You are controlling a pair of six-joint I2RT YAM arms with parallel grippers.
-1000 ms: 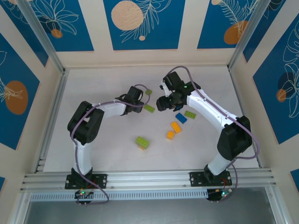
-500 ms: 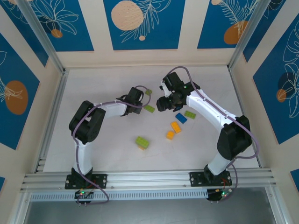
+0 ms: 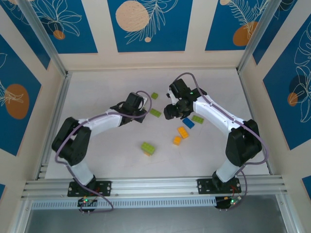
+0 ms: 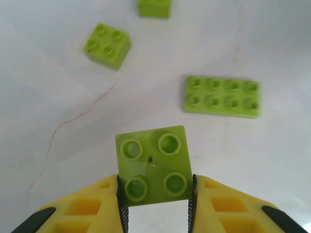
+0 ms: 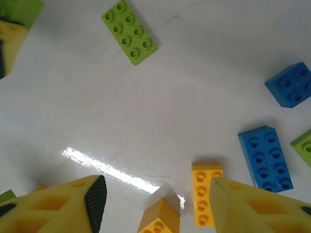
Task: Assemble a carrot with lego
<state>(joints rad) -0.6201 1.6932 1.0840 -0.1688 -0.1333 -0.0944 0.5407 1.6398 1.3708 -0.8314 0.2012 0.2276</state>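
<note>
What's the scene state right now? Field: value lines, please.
left gripper: shut on lime 2x2 brick, gripped by its sides
right gripper: open, holding nothing
loose bricks: lime 2x4 brick, blue 2x4 brick, orange brick
surface: white table, bricks lying studs up

Loose lego bricks [image 3: 148,148] on white table [image 3: 194,155]

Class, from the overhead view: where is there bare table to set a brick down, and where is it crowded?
Bare table: the far left corner beyond the left arm; the strip along the back wall; the near strip before the brick stack. Crowded: the middle, bricks around the right gripper and the left gripper holding a green brick.
</note>
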